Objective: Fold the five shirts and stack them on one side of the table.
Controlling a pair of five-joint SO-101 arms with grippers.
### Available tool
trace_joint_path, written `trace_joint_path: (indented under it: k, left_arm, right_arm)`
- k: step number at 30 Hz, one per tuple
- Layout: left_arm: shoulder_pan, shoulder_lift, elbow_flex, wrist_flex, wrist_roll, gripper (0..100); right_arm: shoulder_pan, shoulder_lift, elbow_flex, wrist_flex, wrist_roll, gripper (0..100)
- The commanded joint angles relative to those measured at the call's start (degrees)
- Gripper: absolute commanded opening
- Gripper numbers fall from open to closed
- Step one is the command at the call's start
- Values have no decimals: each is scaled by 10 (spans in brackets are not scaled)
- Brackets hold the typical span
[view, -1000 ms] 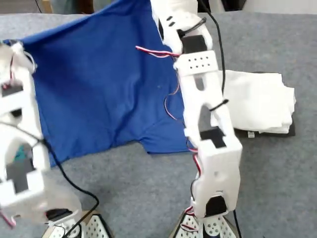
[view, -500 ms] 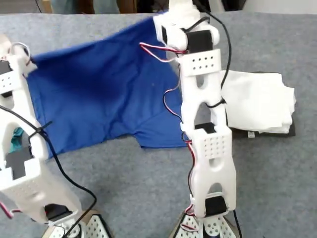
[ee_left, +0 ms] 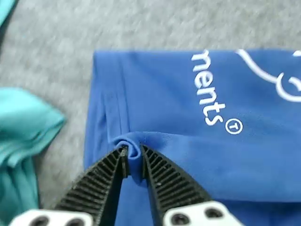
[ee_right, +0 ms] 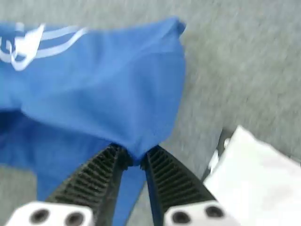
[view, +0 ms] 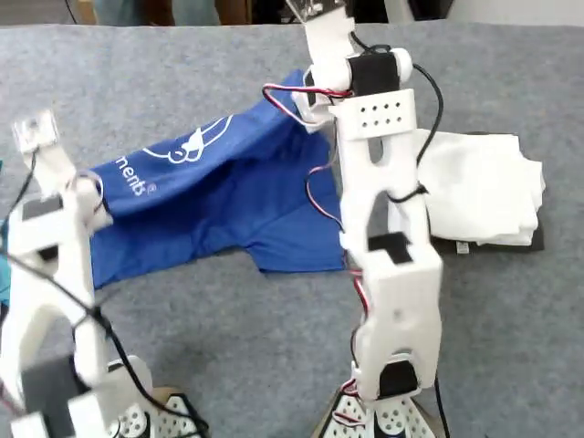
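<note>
You see white lettering (ee_left: 207, 89) with a small circled mark (ee_left: 233, 126) and a white outline logo (view: 196, 143) on the blue shirt (view: 228, 196), toward its 10 o'clock side.

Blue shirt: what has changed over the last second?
The left gripper and the right gripper, each shut on the far edge of the blue shirt, drew that edge back toward the arms' bases. This folded the shirt over, so its white print now faces up. The folded white shirts stayed put.
</note>
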Motion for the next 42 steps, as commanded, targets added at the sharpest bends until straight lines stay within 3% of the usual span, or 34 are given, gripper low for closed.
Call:
trace_joint_path:
  k: [1, 8, 19, 25, 37, 42]
  left_arm:
    - [-8, -85, 65, -13, -4, 29]
    - [-19, -151, 124, 13, -53, 29]
    - [-41, -156, 104, 14, -54, 28]
    - [-42, -155, 138, 9, -108, 29]
    - [-41, -155, 188, -46, -109, 29]
    - [-34, -155, 188, -47, -109, 30]
  right_arm:
    - [-12, -131, 179, 3, 10, 14]
    - [-15, -254, 393, -2, 10, 14]
    - [-12, -373, 582, -1, 10, 14]
    - [-16, -397, 679, -48, 10, 14]
    - [-13, -398, 768, -86, 11, 14]
    - [-16, -397, 741, -61, 51, 14]
